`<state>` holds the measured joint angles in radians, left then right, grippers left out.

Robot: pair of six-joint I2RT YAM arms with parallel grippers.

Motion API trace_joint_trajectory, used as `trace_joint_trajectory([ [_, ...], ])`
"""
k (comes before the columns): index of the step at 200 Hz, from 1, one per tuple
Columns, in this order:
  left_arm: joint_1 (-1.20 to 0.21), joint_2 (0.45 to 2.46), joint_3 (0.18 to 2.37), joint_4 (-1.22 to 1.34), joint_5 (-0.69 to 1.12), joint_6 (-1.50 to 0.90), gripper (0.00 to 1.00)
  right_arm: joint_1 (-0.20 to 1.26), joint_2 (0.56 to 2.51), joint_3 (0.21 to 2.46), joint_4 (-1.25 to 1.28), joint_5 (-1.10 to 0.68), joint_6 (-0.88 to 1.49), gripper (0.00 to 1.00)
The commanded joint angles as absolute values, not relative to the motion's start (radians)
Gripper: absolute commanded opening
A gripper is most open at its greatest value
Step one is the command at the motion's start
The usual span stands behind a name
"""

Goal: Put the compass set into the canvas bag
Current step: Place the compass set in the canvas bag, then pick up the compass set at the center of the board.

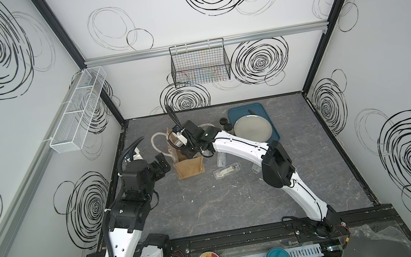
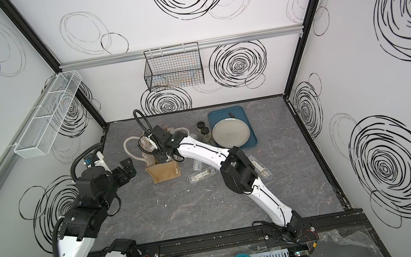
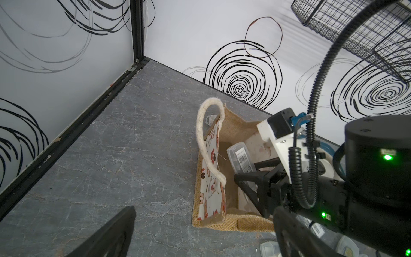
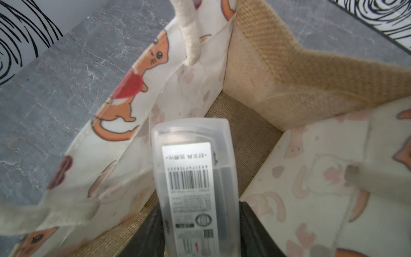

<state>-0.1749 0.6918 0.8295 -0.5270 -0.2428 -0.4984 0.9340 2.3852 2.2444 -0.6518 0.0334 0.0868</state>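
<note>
— Over the grey table (image 1: 211, 206), seen in both top views: how far along is the job?
— Far along, I'd say. The right gripper (image 1: 188, 150) reaches down into the open mouth of the canvas bag (image 1: 189, 166), which stands upright towards the back of the table. The left gripper (image 1: 163, 165) hangs just beside the bag, jaws spread wide and holding nothing. A few other clear cases (image 1: 226, 172) lie on the table near the right arm.
— And from the left wrist?
— You can see the compass set (image 3: 241, 158). It is a see-through plastic case with a white barcode label, and it is held tilted nose-up in the bag's mouth. The right gripper's black fingers (image 3: 249, 187) pinch its lower part. A rope handle (image 3: 208, 142) arches up over the bag's printed side.
— From the right wrist?
— The jaws are closed on the case's long sides. Its rounded end is in the bag's mouth, over the woven floor. Something dark shows dimly through the frosted plastic.
— So which step is this?
— Setting it down, I judge. The next move calls for opening the jaws so the case drops, then rising straight up, clear of both handles.
</note>
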Motion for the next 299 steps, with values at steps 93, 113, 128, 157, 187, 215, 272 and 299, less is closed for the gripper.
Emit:
trace_joint_trajectory([
  [93, -0.181, 0.678, 0.856, -0.521, -0.226, -0.514, 0.99, 0.933, 2.264, 2.262, -0.696, 0.034, 0.155, 0.69],
  [113, -0.184, 0.682, 0.856, -0.518, -0.217, -0.515, 0.99, 0.932, 2.215, 2.260, -0.675, 0.017, 0.142, 0.72],
  [128, -0.185, 0.684, 0.859, -0.517, -0.214, -0.515, 0.99, 0.932, 2.183, 2.265, -0.680, 0.010, 0.132, 0.72],
  [157, -0.194, 0.687, 0.870, -0.515, -0.209, -0.514, 0.99, 0.931, 2.077, 2.241, -0.684, 0.053, 0.114, 0.72],
  [187, -0.216, 0.699, 0.861, -0.495, -0.189, -0.515, 0.99, 0.907, 1.918, 2.131, -0.719, 0.181, 0.090, 0.74],
  [215, -0.264, 0.718, 0.850, -0.457, -0.170, -0.515, 0.99, 0.833, 1.730, 1.925, -0.763, 0.266, 0.138, 0.77],
  [272, -0.402, 0.754, 0.879, -0.439, -0.244, -0.515, 0.99, 0.490, 1.273, 1.196, -0.683, 0.176, 0.325, 0.82],
  [299, -0.445, 0.773, 0.894, -0.437, -0.268, -0.522, 0.99, 0.366, 1.194, 0.961, -0.619, 0.110, 0.360, 0.84],
])
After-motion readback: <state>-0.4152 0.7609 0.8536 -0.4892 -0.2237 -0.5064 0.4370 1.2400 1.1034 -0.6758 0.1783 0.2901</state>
